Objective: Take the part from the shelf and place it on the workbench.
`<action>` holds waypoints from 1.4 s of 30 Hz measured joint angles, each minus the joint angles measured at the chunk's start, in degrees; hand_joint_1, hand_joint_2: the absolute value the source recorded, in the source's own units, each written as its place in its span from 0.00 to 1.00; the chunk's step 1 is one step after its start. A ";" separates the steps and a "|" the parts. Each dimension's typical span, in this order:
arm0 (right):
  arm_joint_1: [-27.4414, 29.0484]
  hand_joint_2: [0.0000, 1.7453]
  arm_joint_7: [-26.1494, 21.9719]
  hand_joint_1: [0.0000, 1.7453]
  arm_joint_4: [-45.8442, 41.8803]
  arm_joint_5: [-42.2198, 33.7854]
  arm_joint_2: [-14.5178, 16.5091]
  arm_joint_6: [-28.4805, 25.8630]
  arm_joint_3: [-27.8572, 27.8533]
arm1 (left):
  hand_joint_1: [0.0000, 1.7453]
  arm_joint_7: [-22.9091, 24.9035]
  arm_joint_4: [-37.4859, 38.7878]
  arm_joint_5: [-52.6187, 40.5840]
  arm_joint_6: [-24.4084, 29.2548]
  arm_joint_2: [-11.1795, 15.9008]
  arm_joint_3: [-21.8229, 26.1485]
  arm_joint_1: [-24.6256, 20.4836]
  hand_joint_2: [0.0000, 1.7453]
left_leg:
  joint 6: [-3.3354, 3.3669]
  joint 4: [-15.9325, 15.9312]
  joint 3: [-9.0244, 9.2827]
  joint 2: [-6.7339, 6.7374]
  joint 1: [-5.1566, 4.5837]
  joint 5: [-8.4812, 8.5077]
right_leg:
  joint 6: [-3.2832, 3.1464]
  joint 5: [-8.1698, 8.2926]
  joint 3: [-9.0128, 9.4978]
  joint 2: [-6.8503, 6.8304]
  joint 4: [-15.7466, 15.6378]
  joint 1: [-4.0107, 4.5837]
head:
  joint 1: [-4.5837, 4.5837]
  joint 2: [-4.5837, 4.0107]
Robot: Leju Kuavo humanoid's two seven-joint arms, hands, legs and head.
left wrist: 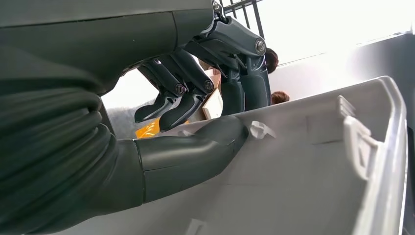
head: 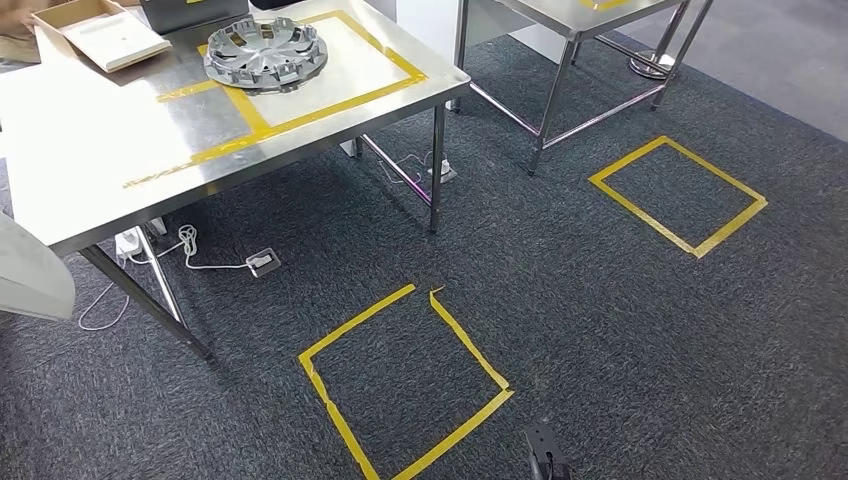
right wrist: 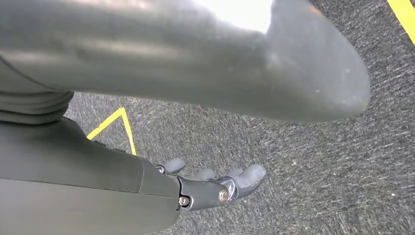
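Left hand (left wrist: 205, 93) thumb pressed along pale grey moulded plastic part (left wrist: 313, 161), dark fingers curled over its edge: gripped, carried. Right hand (right wrist: 215, 183) loosely apart, holding nothing, above carpet. Next: approach steel workbench (head: 120, 160), set down near silver wheel cover (head: 266, 53).

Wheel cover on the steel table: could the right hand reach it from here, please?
Probably not. The right hand hangs low over the carpet, and the wheel cover lies far across the table; the left hand holds the grey part.
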 joint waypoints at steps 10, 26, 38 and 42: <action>0.01 0.00 0.27 0.00 0.01 0.00 -0.01 0.01 -0.32 | 1.00 0.40 -0.01 -0.14 -0.01 -0.01 0.00 -0.04 1.00 | -0.07 -0.06 0.02 0.03 0.06 0.16 | 0.25 0.04 -0.10 0.04 0.06 0.07 | -0.01 0.00; -0.12 0.00 0.08 0.00 0.01 -0.42 0.17 -0.10 -0.61 | 1.00 0.88 -0.17 -1.54 0.14 -0.85 -0.04 -0.83 1.00 | 1.39 -1.63 0.76 -0.21 0.28 0.68 | 1.19 -1.38 -0.88 1.21 2.07 -0.33 | -0.04 0.00; -0.02 0.00 0.15 0.00 0.04 -1.22 0.57 -0.61 -1.58 | 1.00 1.40 0.69 -3.10 0.05 -5.33 -0.10 -2.77 1.00 | -1.57 0.58 0.13 -2.16 1.01 -0.86 | 0.56 -0.59 -1.97 3.93 2.27 -0.89 | 0.28 0.00; -0.05 0.00 -0.19 0.00 0.04 -1.05 0.57 -0.48 -1.74 | 1.00 1.19 0.91 -3.23 0.16 -5.46 -0.20 -3.28 1.00 | -2.44 4.25 -1.64 -1.55 1.15 -2.98 | -1.04 -0.70 -1.56 3.80 2.08 -0.98 | 0.02 0.00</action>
